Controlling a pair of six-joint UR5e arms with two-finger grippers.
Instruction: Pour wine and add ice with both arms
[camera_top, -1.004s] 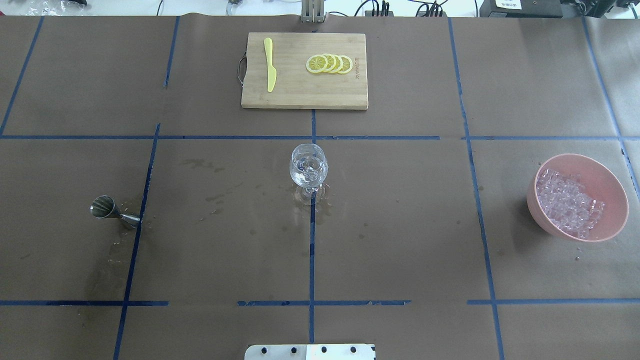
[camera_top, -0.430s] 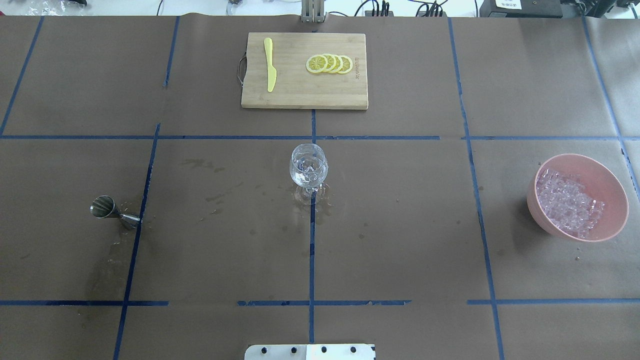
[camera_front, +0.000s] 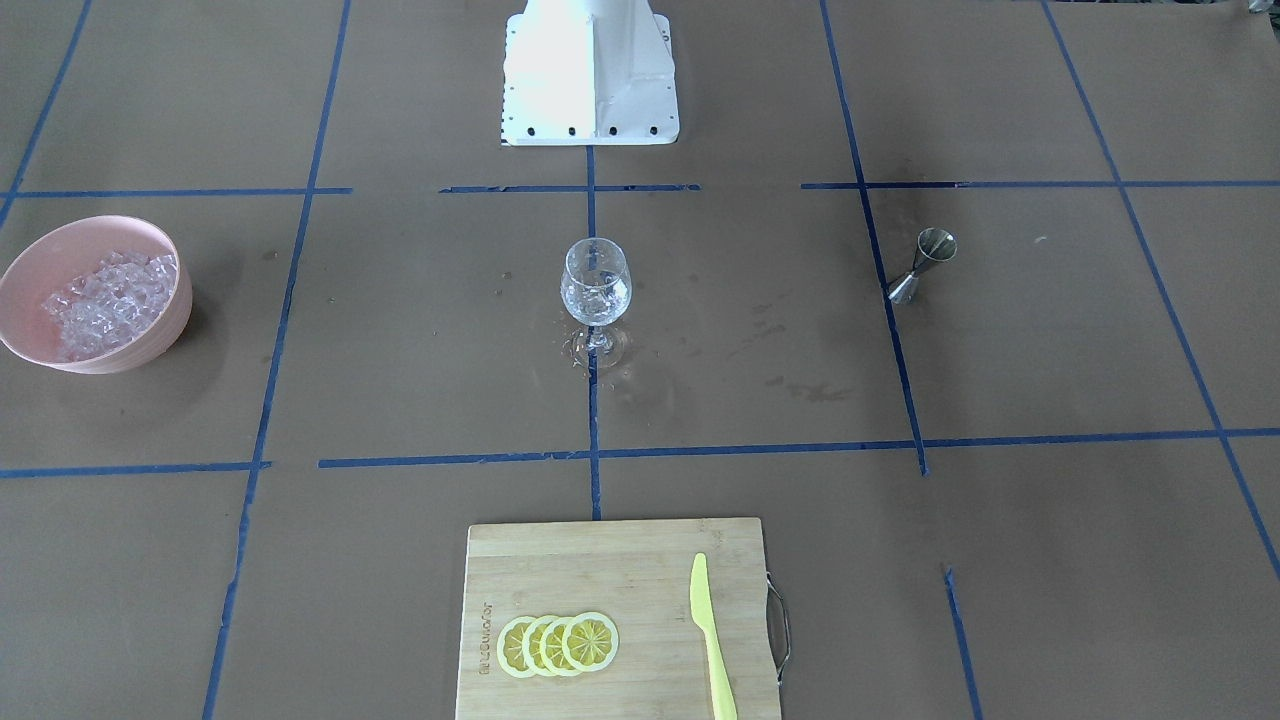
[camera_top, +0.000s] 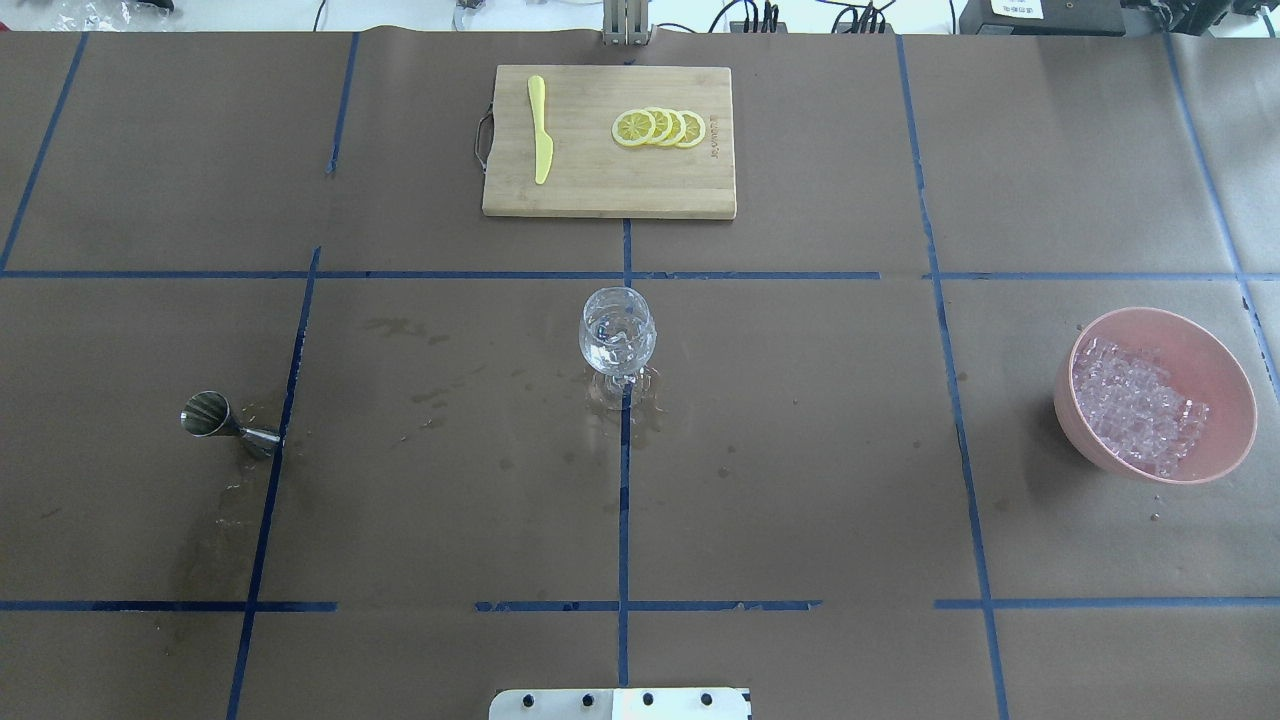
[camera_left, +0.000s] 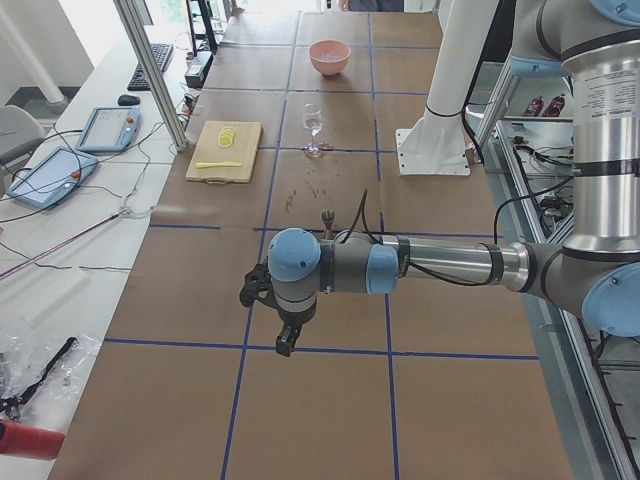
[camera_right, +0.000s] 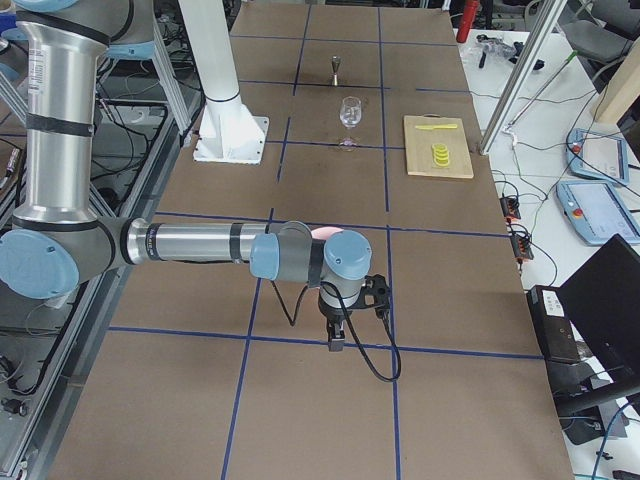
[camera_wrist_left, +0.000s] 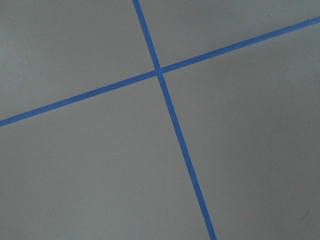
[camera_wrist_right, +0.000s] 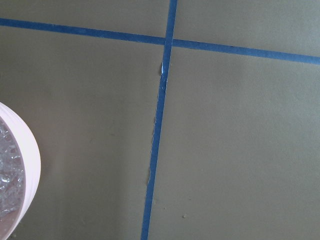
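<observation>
A stemmed wine glass (camera_top: 617, 340) (camera_front: 596, 285) stands at the table's centre with a few clear ice cubes in its bowl. I cannot tell the wine from the glass and ice. A pink bowl (camera_top: 1200, 345) (camera_front: 30, 270) heaped with ice (camera_top: 1135, 405) (camera_front: 100, 295) sits at the robot's right. In the left side view the near arm holds my left gripper (camera_left: 283, 350) over bare table, far from the glass. My right gripper (camera_right: 335, 345) hangs over bare table in the right side view. I cannot tell whether either is open or shut.
A steel jigger (camera_top: 215, 420) (camera_front: 925, 262) stands on the robot's left half. At the far edge a wooden board (camera_top: 600, 195) carries lemon slices (camera_top: 660, 128) and a yellow knife (camera_top: 540, 130). Damp stains mark the paper around the glass. The bowl's rim (camera_wrist_right: 27, 150) edges the right wrist view.
The contents of the glass look slightly shifted and calmer than a second ago. Nothing else on the table has moved.
</observation>
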